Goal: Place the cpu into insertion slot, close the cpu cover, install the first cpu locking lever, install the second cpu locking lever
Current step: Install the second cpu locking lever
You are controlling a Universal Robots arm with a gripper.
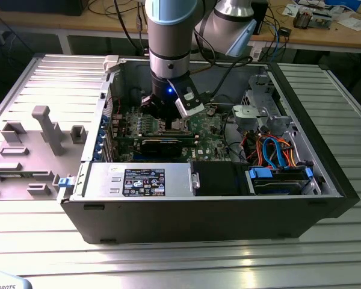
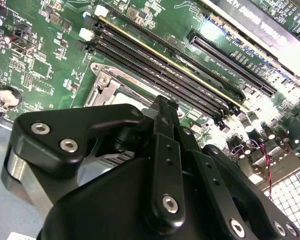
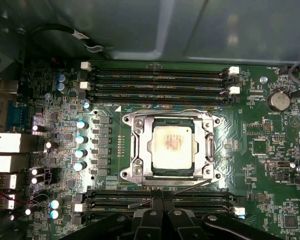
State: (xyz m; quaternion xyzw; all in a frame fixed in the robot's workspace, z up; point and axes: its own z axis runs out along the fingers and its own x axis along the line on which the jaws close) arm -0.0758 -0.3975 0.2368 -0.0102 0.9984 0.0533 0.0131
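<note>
Hand hovers low over the board inside the open case, its fingers pressed together on nothing, tips poised just beside the near edge of the slot. Cpu sits square in the slot, silver top showing through the cover window; cover lies flat over it. One wire lever sticks out from the frame's lower right corner, slanting past the fingertips; whether the other is hooked under its tab I cannot tell. Judgement: a lever step is in hand. To do it well, push the lever end with the closed fingertips, down and sideways under its catch, keeping off the memory slots close by. Arm stands near vertical, wrist pointing straight down into the case.
</note>
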